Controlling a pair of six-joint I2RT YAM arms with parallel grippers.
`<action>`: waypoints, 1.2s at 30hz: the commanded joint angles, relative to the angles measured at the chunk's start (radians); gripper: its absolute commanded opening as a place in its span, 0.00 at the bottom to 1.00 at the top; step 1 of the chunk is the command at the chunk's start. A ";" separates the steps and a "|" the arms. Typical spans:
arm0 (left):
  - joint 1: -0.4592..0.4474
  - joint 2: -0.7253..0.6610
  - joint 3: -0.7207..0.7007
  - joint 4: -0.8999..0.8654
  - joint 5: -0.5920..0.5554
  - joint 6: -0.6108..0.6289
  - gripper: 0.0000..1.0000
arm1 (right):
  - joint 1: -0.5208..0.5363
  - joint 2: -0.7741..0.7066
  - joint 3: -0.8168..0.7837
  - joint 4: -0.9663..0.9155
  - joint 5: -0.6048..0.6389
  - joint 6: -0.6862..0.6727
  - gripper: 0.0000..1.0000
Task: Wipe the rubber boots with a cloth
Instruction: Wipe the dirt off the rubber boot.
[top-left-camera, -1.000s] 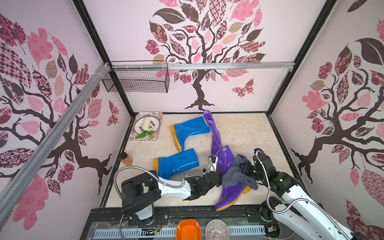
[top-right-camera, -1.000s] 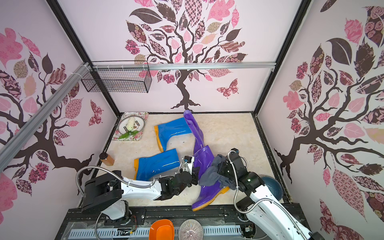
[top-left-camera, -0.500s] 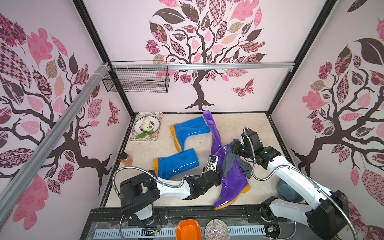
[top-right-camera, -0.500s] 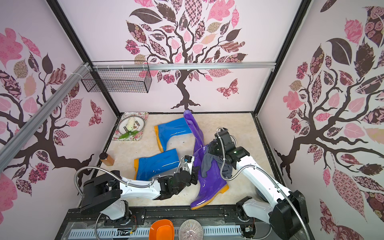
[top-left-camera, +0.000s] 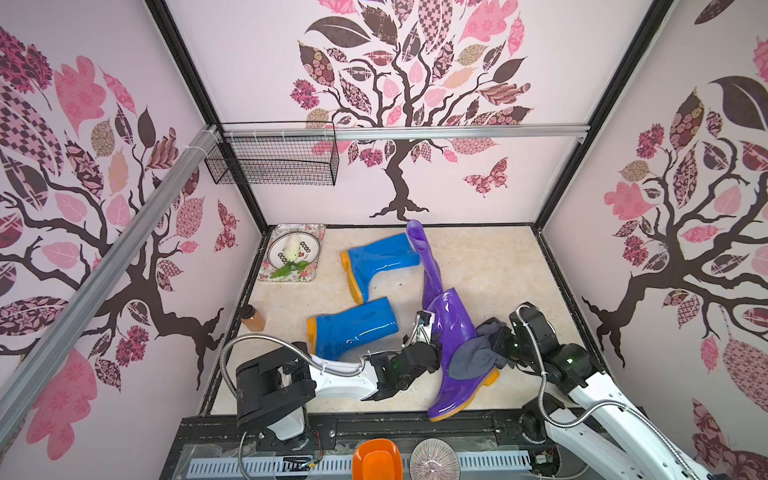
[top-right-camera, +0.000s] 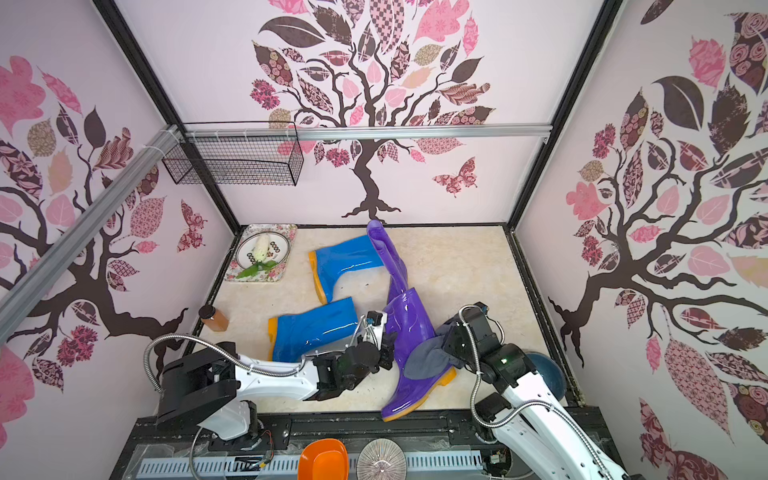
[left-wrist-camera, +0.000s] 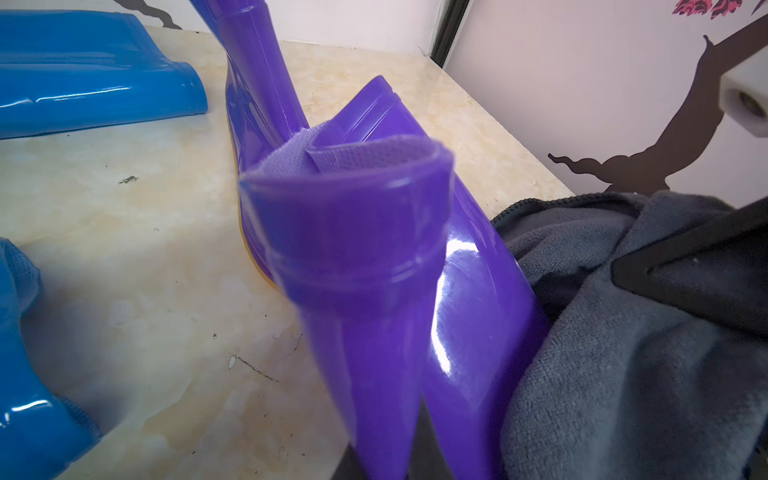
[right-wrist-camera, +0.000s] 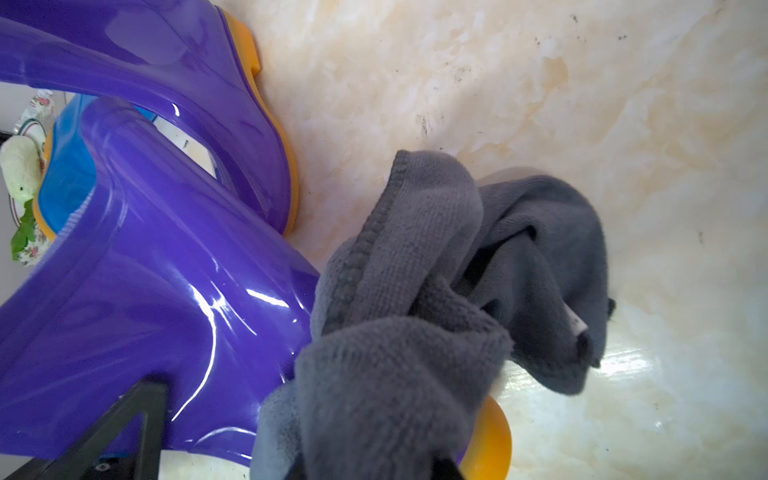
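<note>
Now the right gripper (top-left-camera: 498, 341), clamped on the cloth (top-left-camera: 473, 359), has drawn it back from the far shaft to the near-right purple boot's (top-left-camera: 453, 320) heel. The left gripper (top-left-camera: 433, 351) pinches its shaft, so probably one stroke is done.

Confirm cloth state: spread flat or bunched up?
Bunched. The cloth hangs in crumpled folds from the right pincer and drapes against the nearer purple boot, not laid flat.

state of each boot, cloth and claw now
near purple boot, held by its shaft
far purple boot, standing upright
far blue boot, lying down
near blue boot, lying down
cloth, bunched against near purple boot
left claw, shut on near purple boot
right claw, shut on cloth
</note>
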 joint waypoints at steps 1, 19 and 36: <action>0.006 -0.025 -0.005 0.038 -0.018 0.025 0.00 | -0.005 0.072 -0.055 0.022 0.033 0.037 0.00; 0.007 -0.052 -0.017 0.017 -0.019 0.024 0.00 | -0.118 0.256 -0.102 0.194 0.010 -0.061 0.00; 0.006 -0.070 -0.032 0.008 -0.042 0.024 0.00 | -0.124 0.210 -0.247 0.310 -0.011 0.001 0.00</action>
